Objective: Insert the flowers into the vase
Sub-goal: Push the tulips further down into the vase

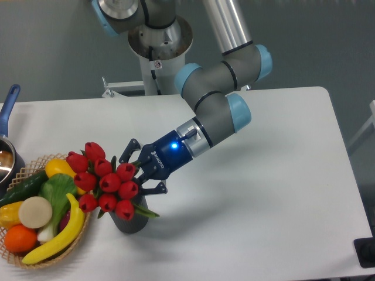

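The flowers point(105, 181), a bunch of red tulip heads with green stems and leaves, tilt to the left over the vase point(131, 222). That vase is a small dark grey cylinder on the white table, and the blooms and a leaf cover most of its mouth. My gripper point(139, 172) reaches in from the right and is shut on the flowers' stems just above the vase's rim. The stem ends are hidden behind the heads and fingers, so I cannot tell how deep they sit in the vase.
A wicker basket point(26, 261) with a banana, orange, cucumber and other produce stands right beside the vase on the left. A pot with a blue handle point(8, 104) sits at the table's left edge. My arm's base point(158, 44) stands behind.
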You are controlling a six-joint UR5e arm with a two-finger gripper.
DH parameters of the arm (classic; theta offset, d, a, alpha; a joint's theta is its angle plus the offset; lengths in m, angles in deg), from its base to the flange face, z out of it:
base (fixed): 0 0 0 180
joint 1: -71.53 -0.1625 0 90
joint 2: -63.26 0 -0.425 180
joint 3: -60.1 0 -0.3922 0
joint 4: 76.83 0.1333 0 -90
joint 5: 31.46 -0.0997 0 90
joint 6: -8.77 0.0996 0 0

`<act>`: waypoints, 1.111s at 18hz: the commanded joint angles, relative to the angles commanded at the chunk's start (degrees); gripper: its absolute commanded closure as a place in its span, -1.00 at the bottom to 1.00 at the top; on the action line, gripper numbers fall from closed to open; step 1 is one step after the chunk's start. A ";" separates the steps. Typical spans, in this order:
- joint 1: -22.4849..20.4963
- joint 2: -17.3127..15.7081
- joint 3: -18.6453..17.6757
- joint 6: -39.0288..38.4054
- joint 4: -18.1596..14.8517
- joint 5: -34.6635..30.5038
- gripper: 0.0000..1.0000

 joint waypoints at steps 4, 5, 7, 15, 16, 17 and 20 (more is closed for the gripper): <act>-0.18 0.09 0.00 0.00 -0.09 -0.26 0.33; -0.18 0.35 0.00 0.17 0.00 -0.26 0.33; -0.18 0.70 0.00 0.79 0.00 -0.26 0.33; -0.18 1.05 -1.49 2.37 -0.09 -0.26 0.29; -0.09 1.05 -1.49 2.37 -0.09 -0.26 0.25; -0.09 1.05 -1.49 2.37 0.00 -0.26 0.23; -0.09 1.05 -1.49 2.46 0.00 -0.35 0.09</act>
